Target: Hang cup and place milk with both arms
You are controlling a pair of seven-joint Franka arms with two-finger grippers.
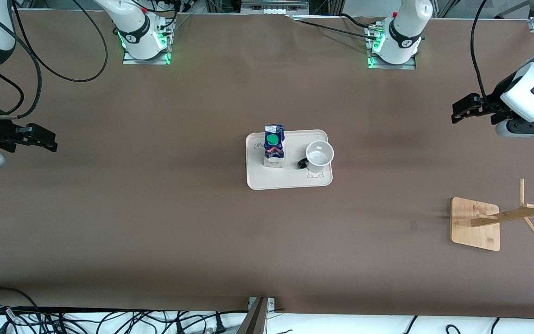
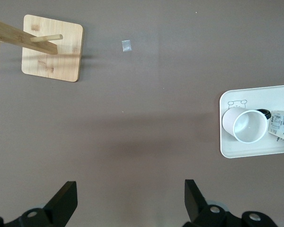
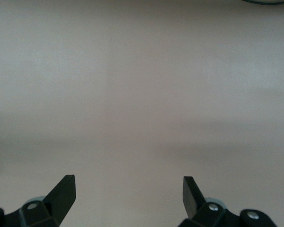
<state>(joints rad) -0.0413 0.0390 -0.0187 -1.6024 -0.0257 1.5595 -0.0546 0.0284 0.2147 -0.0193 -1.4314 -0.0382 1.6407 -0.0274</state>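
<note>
Front view shows you milk [image 1: 274, 147] and cup [image 1: 319, 154] on the tray [image 1: 289, 182]; left gripper [image 1: 462, 109] and right gripper [image 1: 43, 138] hover over bare table, fingers apart.

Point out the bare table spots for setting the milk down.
Bare brown table runs between the tray and the wooden rack, and from the tray toward the right arm's end. The tray itself is crowded: milk and cup.

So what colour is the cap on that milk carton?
Green; the cap shows best in the front view.
</note>
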